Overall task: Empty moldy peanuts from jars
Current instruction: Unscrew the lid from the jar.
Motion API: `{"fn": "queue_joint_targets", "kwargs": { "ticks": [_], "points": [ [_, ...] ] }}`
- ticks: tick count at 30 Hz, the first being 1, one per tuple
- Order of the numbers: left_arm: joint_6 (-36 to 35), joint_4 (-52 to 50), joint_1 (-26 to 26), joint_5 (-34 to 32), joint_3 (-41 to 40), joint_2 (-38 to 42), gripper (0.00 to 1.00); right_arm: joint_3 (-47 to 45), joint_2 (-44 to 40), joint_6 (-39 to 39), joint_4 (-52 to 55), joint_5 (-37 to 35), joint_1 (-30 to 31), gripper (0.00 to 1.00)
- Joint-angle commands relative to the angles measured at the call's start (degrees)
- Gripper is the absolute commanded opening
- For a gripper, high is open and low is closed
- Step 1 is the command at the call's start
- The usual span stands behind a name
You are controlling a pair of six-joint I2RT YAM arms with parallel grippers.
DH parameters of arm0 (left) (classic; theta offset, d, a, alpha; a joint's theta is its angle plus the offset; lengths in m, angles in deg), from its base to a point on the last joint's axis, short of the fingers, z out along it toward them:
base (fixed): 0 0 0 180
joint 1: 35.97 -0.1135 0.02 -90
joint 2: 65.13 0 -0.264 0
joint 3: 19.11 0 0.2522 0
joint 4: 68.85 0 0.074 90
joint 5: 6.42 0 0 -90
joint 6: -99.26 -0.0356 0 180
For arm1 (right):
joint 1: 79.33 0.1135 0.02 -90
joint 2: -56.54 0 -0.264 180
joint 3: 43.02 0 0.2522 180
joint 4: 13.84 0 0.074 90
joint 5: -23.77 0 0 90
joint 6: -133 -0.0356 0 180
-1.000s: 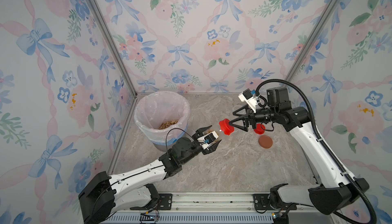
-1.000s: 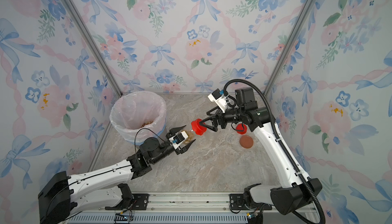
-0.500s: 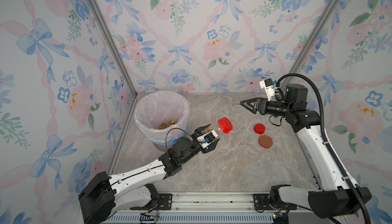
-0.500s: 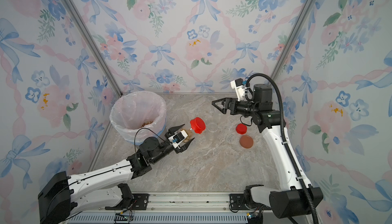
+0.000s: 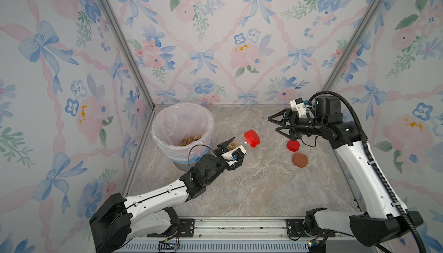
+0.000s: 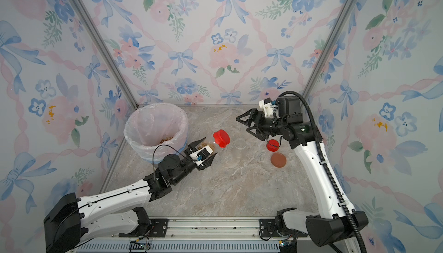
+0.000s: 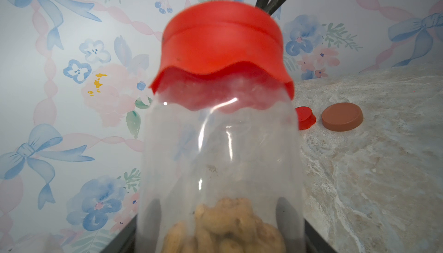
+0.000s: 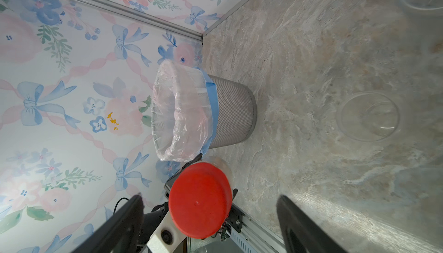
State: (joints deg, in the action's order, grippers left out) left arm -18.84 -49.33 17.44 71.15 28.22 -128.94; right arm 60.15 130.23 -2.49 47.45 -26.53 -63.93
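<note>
Gripped a peanut jar (image 5: 251, 139) with left gripper (image 5: 237, 147); held right gripper (image 5: 273, 124) wide open, empty. Saw bin (image 5: 167, 120), empty jar (image 6: 240, 143), red lid (image 5: 293, 145), brown lid (image 5: 300, 160) nearby.

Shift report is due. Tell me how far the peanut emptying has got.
Done: peanuts lie in the lined bin; two empty jars stand open, and a loose red lid and a brown lid lie on the table.
In hand: the left claw grips the third jar, red cap on, more peanuts inside; the right claw is open, clear of it.
Left: uncap, tip it out.
</note>
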Motion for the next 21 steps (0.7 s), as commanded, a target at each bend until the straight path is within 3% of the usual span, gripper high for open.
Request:
{"fn": "queue_joint_targets", "kwargs": {
  "ticks": [1,8,21],
  "points": [
    [-1.1,2.6,-0.4,-0.7,1.8,0.0,0.20,1.0,2.4,-1.3,4.2,-2.9,3.1,0.89],
    [-1.3,2.6,-0.3,-0.6,2.1,-0.9,0.20,1.9,5.7,-1.3,5.0,-4.1,10.0,0.90],
    [-3.3,2.5,-0.3,-1.7,2.5,-2.4,0.20,1.5,7.2,0.4,5.8,-4.9,15.1,0.87]
  ]
}}
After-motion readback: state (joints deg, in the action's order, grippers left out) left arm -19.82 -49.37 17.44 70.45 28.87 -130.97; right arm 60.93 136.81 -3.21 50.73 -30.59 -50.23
